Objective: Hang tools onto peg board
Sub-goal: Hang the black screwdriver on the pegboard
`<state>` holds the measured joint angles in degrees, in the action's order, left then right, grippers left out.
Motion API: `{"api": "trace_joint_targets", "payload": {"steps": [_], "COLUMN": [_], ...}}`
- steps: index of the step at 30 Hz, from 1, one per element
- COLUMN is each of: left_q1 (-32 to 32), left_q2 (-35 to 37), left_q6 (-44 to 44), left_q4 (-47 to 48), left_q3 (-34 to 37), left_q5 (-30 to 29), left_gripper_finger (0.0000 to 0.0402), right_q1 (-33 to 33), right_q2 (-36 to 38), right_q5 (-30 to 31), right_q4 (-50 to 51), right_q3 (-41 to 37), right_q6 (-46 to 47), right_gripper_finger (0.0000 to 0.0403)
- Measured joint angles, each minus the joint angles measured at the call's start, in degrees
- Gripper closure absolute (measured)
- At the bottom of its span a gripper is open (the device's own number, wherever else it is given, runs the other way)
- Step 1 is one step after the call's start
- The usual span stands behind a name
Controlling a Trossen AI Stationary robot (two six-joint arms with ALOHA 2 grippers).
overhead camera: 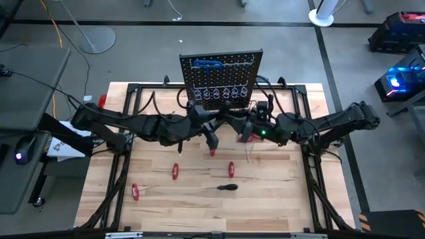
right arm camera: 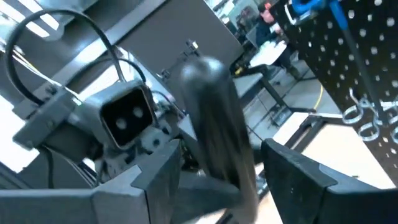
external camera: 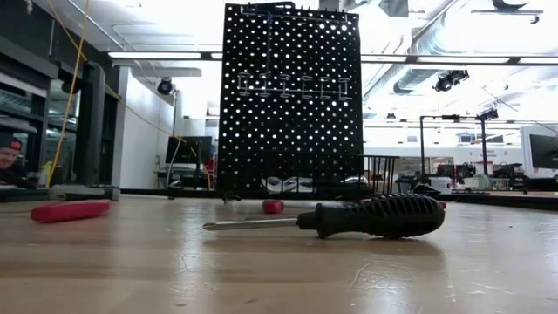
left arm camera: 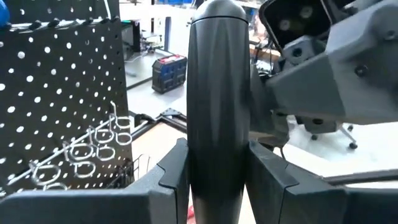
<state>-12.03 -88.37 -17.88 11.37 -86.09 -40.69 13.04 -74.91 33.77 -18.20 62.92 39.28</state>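
The black peg board (overhead camera: 222, 79) stands upright at the table's far middle, with a blue tool (overhead camera: 206, 64) hanging near its top and a row of metal loop hooks (left arm camera: 93, 149) below. In front of it my two grippers meet above the table. My left gripper (left arm camera: 217, 180) is shut on a black tool handle (left arm camera: 217, 93). My right gripper (right arm camera: 217, 180) is open, with its fingers standing on either side of the same handle (right arm camera: 214, 124). Whether they touch it I cannot tell. A black-handled screwdriver (overhead camera: 226, 188) and three red-handled tools (overhead camera: 175, 171) (overhead camera: 231, 168) (overhead camera: 135, 192) lie on the near table. My left gripper pinches the black handle's two sides (left arm camera: 217, 168) between its two fingers (left arm camera: 174, 171). The fingers come about level from the table's left and lie across the handle. The handle stands upright with its rounded end (left arm camera: 217, 9) up, lifted clear of the table.
Two more red pieces (overhead camera: 212, 153) (overhead camera: 246, 137) lie on the table under the grippers. A black wire basket (external camera: 349, 174) sits at the peg board's foot. The arms' black frames (overhead camera: 126, 119) run along the table's left and right edges.
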Motion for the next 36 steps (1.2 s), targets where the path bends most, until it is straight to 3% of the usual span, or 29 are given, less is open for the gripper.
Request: {"api": "trace_joint_targets", "payload": {"steps": [10, 19, 28, 32, 36], "left_q1": [1.8, 2.3, 2.4, 2.4, 2.3], "left_q2": [-0.9, -1.6, -1.7, -1.7, -1.9], "left_q6": [1.5, 1.1, 1.4, 1.3, 1.7], "left_q4": [-4.1, -6.3, -6.3, -6.5, -6.5], "left_q3": [0.0, -0.1, -0.1, -0.2, -0.1], "left_q5": [2.4, 2.7, 2.1, 1.8, 2.0], "left_gripper_finger": [0.0299, 0.0299, 0.0299, 0.0299, 0.0299], "right_q1": [-2.5, -3.0, -2.8, -2.6, -2.3], "right_q2": [0.0, 0.1, 0.1, 0.1, 0.0], "right_q5": [0.3, -0.7, 2.2, 2.0, 2.3], "right_q4": [0.7, -0.1, -1.2, -1.7, -1.8], "right_q3": [0.0, 0.0, 0.0, 0.0, 0.0], "right_q6": [-2.2, -2.8, -3.7, -3.1, -1.6], "right_gripper_finger": [0.0195, 0.031, 0.0352, 0.0337, 0.0274]}}
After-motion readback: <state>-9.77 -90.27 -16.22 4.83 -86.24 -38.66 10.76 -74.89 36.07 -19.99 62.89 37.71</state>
